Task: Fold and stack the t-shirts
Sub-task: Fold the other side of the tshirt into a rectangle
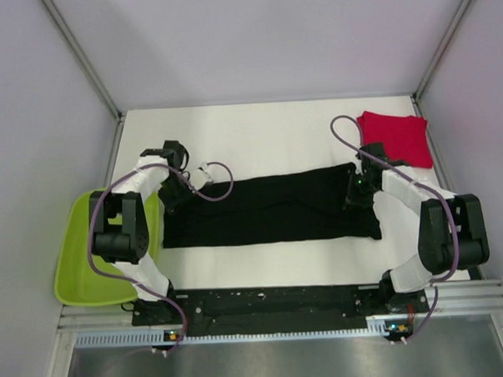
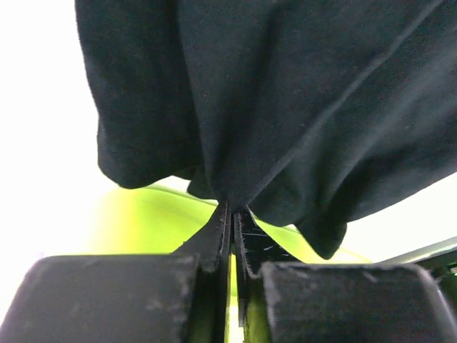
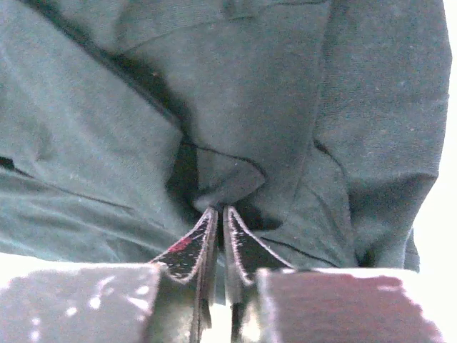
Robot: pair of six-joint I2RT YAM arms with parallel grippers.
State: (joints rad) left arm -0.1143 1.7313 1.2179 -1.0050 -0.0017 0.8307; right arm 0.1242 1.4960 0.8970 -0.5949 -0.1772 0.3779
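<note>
Fingers of the left gripper (image 2: 230, 209) pinch shut on a bunched edge of the black t-shirt (image 1: 269, 211). Those of the right gripper (image 3: 218, 211) clamp the same way on a fold at the shirt's other end. Between the two, the shirt lies as a long band running left to right across the white counter (image 1: 258, 142). Its left end is just beside the lime-green tray (image 1: 80, 271) at the counter's left edge. Farther back, in the right rear corner, the red t-shirt (image 1: 395, 138) rests as a small folded square, apart from the black one.
</note>
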